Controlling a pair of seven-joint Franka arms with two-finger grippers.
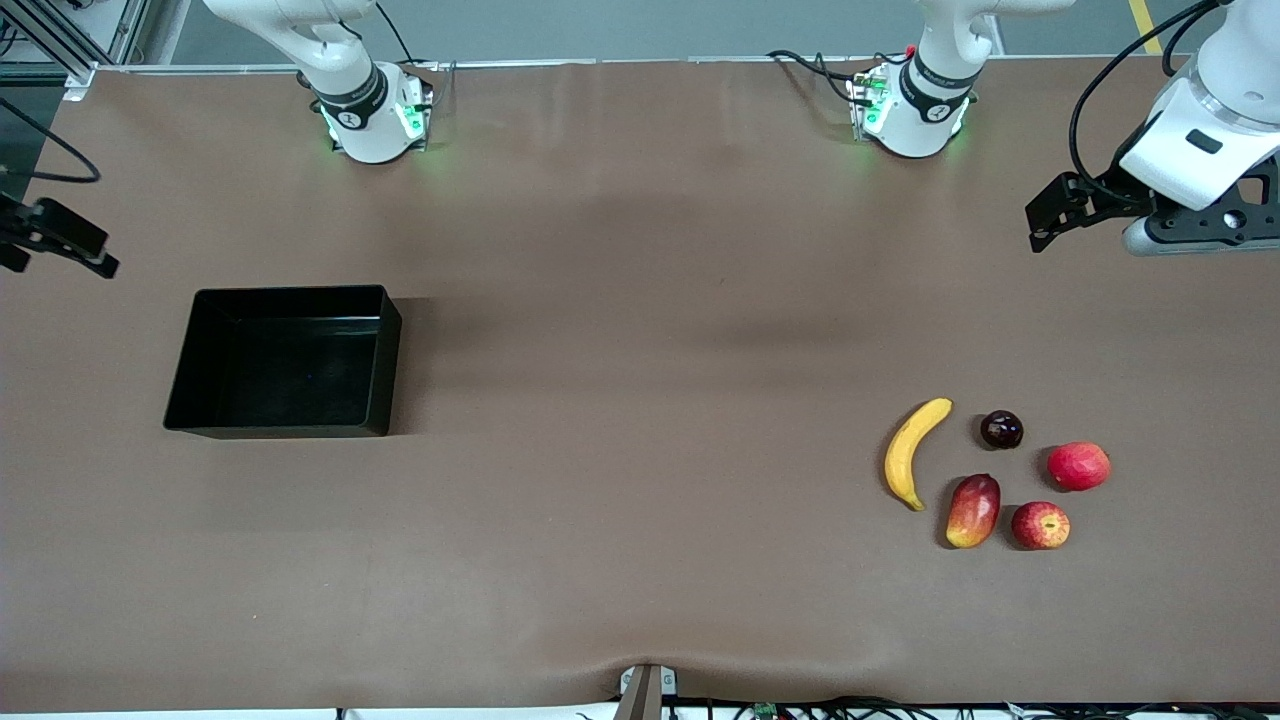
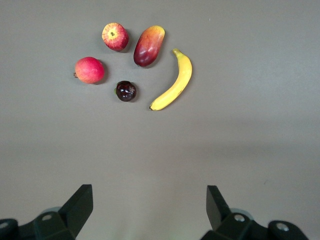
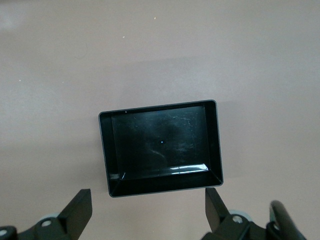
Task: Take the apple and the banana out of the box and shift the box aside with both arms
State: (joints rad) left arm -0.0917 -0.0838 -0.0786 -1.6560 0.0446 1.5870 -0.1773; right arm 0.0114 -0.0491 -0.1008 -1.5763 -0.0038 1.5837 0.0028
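The yellow banana and the streaked red apple lie in a fruit cluster toward the left arm's end of the table. The empty black box sits toward the right arm's end. My left gripper hovers open and empty over bare table near its base side. Its wrist view shows the banana and apple ahead of the open gripper. My right gripper hovers open and empty at the table's end beside the box. Its wrist view shows the box just ahead of the gripper.
In the cluster are also an oblong red-yellow mango, a plain red round fruit and a small dark plum. The brown table surface stretches between the box and the fruits.
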